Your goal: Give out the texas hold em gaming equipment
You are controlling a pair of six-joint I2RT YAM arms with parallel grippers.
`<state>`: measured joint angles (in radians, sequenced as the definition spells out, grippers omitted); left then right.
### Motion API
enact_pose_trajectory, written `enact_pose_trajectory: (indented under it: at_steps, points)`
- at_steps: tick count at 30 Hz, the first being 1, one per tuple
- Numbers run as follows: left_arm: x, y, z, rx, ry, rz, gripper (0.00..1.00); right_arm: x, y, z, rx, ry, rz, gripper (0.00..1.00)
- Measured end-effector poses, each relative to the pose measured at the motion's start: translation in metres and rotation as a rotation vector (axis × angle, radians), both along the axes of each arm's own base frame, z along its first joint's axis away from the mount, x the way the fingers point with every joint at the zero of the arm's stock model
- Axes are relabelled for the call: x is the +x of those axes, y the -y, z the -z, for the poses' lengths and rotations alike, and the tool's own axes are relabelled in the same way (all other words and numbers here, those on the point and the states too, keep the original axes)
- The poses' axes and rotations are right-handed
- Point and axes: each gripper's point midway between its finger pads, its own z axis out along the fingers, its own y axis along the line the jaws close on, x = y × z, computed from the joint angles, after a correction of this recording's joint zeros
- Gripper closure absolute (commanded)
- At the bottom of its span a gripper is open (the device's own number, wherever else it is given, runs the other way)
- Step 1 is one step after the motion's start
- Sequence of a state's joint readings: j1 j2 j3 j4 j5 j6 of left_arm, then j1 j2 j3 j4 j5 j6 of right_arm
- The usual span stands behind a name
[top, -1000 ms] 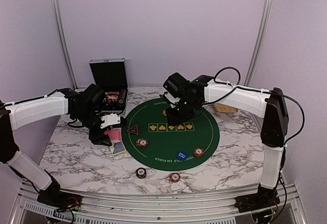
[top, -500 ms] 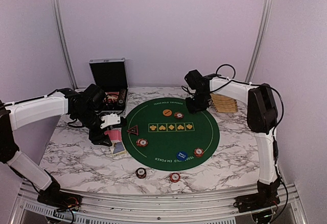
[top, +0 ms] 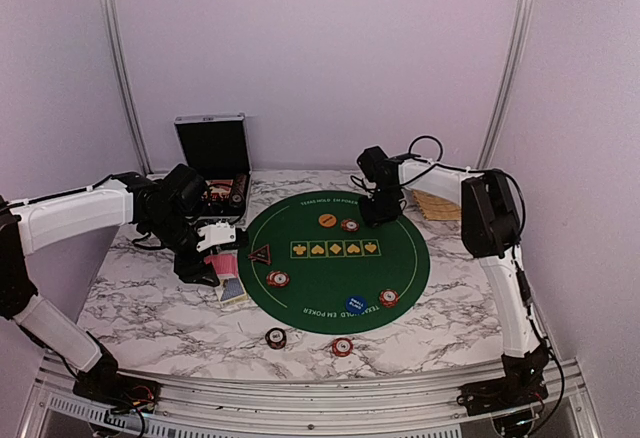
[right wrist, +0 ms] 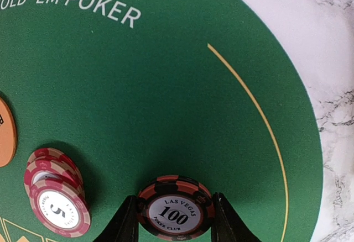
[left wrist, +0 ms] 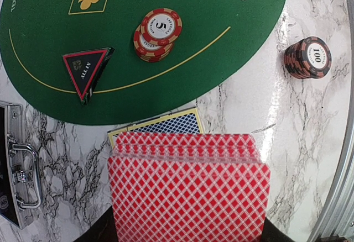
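My left gripper [top: 222, 263] is shut on a fanned stack of red-backed playing cards [left wrist: 188, 187], held above the marble at the mat's left edge; the cards hide its fingers. A blue-backed card [left wrist: 166, 125] lies under them. My right gripper [right wrist: 176, 220] has a jaw on each side of a dark-and-red 100 chip stack [right wrist: 176, 211] at the far right of the green mat [top: 335, 258]. Beside it are a 5 chip stack [right wrist: 58, 203] and the orange button [top: 327, 220]. The dark triangular marker [left wrist: 86, 70] and another 5 chip stack [left wrist: 159, 32] sit at the mat's left.
The blue button [top: 355, 305] and a red chip [top: 388, 298] lie on the mat's near side. Two chip stacks [top: 276, 337] [top: 342, 346] stand on the marble in front. The black case [top: 213, 163] is open at the back left. The slatted wooden rack is at the back right.
My right gripper left the mat's far centre, where the 5 chip stack now shows beside the orange button, and moved right to the mat's far right edge. The left arm has not moved.
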<state>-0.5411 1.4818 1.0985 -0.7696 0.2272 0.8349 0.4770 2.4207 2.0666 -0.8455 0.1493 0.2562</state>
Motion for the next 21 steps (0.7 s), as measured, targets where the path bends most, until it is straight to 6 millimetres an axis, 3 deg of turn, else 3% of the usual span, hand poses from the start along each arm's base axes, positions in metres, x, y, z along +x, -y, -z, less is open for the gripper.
enact_pose_trajectory:
  at_steps: [3,5,12,18,21]
  points:
    - [0.0,0.0,0.0,0.0,-0.001,0.0,1.0,-0.001,0.0,0.005,0.002,-0.009,-0.001,0.61]
    - [0.0,0.0,0.0,0.001,-0.002,0.0,1.0,-0.001,-0.001,0.004,0.004,-0.009,-0.002,0.56]
    - [-0.001,-0.001,0.0,0.003,-0.005,0.0,1.0,0.003,-0.001,-0.001,0.008,0.002,-0.003,0.46]
    - [-0.002,-0.001,0.001,0.006,-0.01,0.001,1.0,0.009,-0.005,-0.017,0.025,0.032,-0.005,0.44]
    - [-0.003,-0.002,0.001,0.007,-0.011,0.001,1.0,0.006,-0.01,-0.035,0.038,0.057,-0.022,0.36]
